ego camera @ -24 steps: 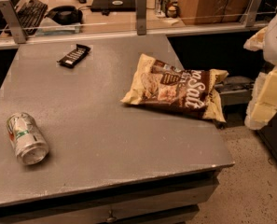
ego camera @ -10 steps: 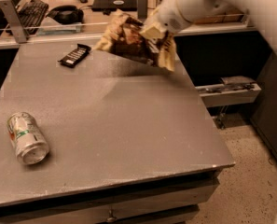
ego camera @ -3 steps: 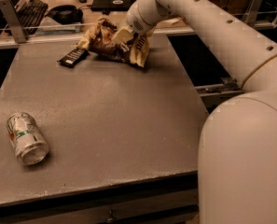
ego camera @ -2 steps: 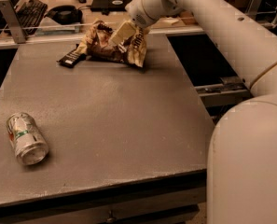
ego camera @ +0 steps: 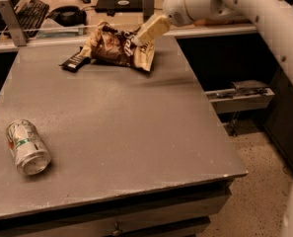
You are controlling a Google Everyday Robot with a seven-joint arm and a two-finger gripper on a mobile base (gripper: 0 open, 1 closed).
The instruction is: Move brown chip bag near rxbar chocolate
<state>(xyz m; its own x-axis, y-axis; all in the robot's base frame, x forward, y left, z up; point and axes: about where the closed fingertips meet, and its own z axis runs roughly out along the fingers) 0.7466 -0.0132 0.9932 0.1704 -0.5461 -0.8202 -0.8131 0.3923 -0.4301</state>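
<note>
The brown chip bag [ego camera: 114, 47] lies crumpled on the grey table [ego camera: 136, 132] at its far edge. Its left end touches or overlaps the rxbar chocolate [ego camera: 74, 61], a small black bar just to its left. My gripper [ego camera: 141, 36] is at the bag's upper right corner, coming in from the white arm [ego camera: 205, 4] at the right. It looks open, with one cream finger [ego camera: 152, 28] showing just above the bag. The bag rests on the table and is not lifted.
A crushed silver can [ego camera: 27, 147] lies on its side near the table's front left. Behind the table are a rail with posts [ego camera: 5, 11], a keyboard [ego camera: 31, 10] and a dark object [ego camera: 67, 15]. A low metal shelf [ego camera: 239, 95] stands to the right.
The bag was carried from the table's right side to the far left beside the bar and set down. In the last second the gripper let go and drew slightly right.
</note>
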